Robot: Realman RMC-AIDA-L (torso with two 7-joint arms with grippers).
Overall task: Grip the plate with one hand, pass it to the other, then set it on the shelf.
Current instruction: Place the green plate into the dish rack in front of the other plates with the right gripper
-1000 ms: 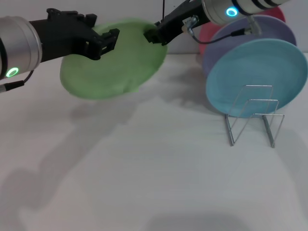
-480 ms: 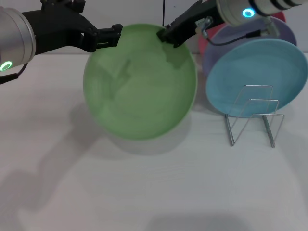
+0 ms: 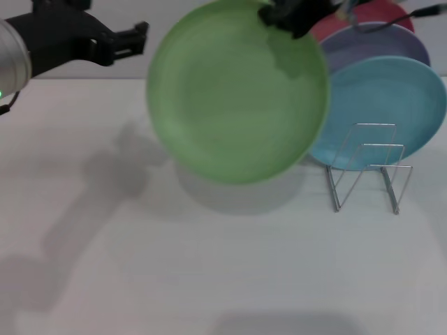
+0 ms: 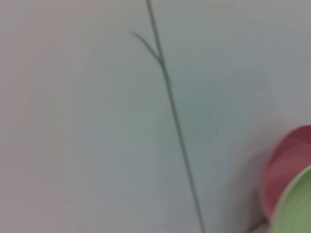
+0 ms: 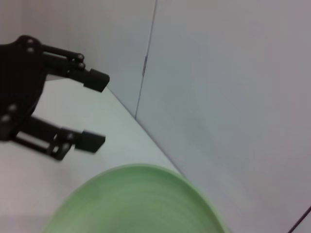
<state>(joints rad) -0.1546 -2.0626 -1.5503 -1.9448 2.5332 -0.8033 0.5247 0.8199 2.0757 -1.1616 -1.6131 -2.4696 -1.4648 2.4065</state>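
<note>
The light green plate (image 3: 237, 91) hangs upright in the air, facing me, and overlaps the front of the plates in the rack. My right gripper (image 3: 274, 15) is shut on its top rim at the upper edge of the head view. My left gripper (image 3: 136, 38) is open and empty, apart from the plate on its right. In the right wrist view the left gripper (image 5: 95, 110) shows with spread fingers, beyond the plate's rim (image 5: 136, 204). The silver wire shelf (image 3: 367, 171) stands at the right on the table.
A turquoise plate (image 3: 398, 112), a lavender plate (image 3: 384, 45) and a red plate (image 3: 374, 15) lean in the rack's rear slots. The white table (image 3: 209, 265) lies in front. A pale wall stands close behind (image 4: 97, 121).
The left gripper has let go of the green plate and drawn back to the left. The right gripper has carried the plate up and to the right, toward the rack.
</note>
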